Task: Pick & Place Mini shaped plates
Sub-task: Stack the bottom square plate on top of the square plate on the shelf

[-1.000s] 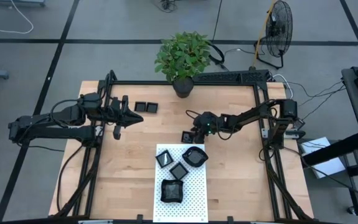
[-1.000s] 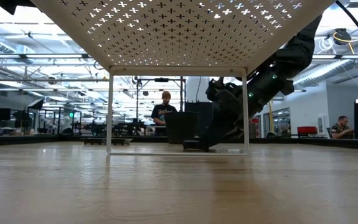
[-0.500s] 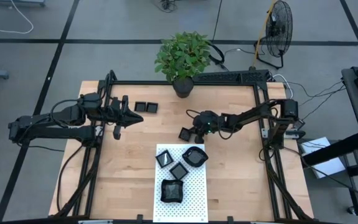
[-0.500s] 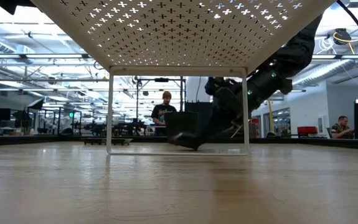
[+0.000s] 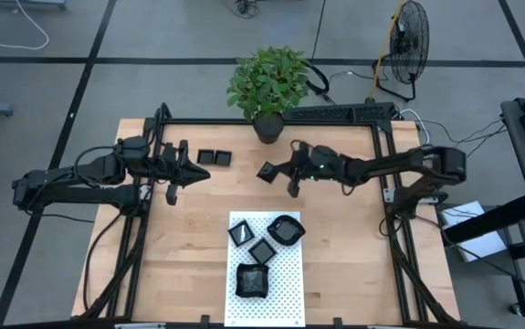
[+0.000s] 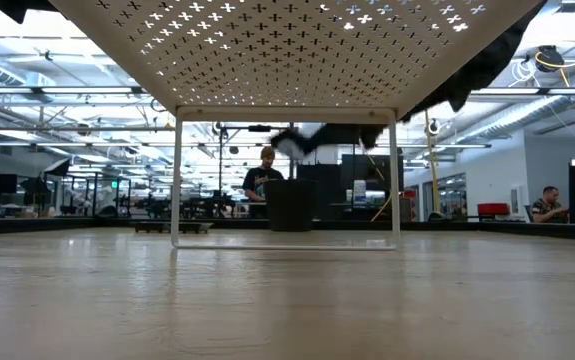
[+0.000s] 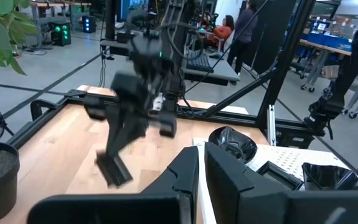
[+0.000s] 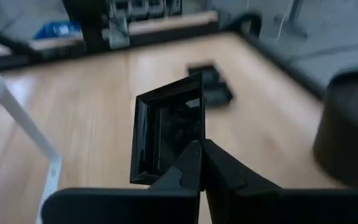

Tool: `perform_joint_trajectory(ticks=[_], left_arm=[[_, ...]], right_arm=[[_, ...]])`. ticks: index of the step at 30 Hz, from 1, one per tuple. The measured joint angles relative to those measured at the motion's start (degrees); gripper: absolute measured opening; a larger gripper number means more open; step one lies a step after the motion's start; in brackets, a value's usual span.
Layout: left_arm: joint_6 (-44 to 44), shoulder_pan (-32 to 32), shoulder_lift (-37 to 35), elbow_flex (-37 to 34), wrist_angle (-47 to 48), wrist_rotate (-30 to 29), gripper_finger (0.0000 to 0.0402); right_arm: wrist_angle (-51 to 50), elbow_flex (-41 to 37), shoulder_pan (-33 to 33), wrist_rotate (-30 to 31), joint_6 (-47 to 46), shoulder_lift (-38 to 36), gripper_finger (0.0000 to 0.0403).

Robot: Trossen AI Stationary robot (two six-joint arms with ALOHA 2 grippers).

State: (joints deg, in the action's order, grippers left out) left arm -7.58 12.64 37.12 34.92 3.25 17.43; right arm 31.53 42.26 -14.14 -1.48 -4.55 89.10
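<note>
Right claw (image 5: 274, 173) grips square mini plate (image 5: 267, 172) above table (image 5: 198, 238); left claw (image 5: 192, 173) closed, empty

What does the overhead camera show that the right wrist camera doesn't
Only the high view shows the white stand holding four mini plates, the waiting left gripper at the table's left, the potted plant and the floor fan. Only the right wrist view shows up close that the square plate is pinched by its rim and tilted on edge. Both show the right gripper holding that plate above the table, and the two square plates still lying on the wood.
</note>
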Motion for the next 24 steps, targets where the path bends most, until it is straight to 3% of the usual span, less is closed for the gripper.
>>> perform_joint_trajectory(ticks=[5, 9, 12, 19, 24], left_arm=[[3.0, 0.0, 0.0, 0.0, 0.0, 0.0, 0.0031], [4.7, 0.0, 0.0, 0.0, 0.0, 0.0, 0.0031], [4.5, 0.0, 0.0, 0.0, 0.0, 0.0, 0.0031], [6.5, 0.0, 0.0, 0.0, 0.0, 0.0, 0.0031], [7.1, 0.0, 0.0, 0.0, 0.0, 0.0, 0.0031]], right_arm=[[-0.8, 1.4, -0.5, -1.3, 1.2, -6.6, 0.0], [-5.4, 7.4, -0.1, -9.7, 1.0, -9.9, 0.0], [-15.8, 16.1, 1.6, -16.2, 1.4, -10.0, 0.0], [-47.3, 37.9, 8.2, -18.3, 7.7, -3.2, 0.0], [-52.3, 45.4, 13.9, -19.9, 8.3, 4.4, 0.0]])
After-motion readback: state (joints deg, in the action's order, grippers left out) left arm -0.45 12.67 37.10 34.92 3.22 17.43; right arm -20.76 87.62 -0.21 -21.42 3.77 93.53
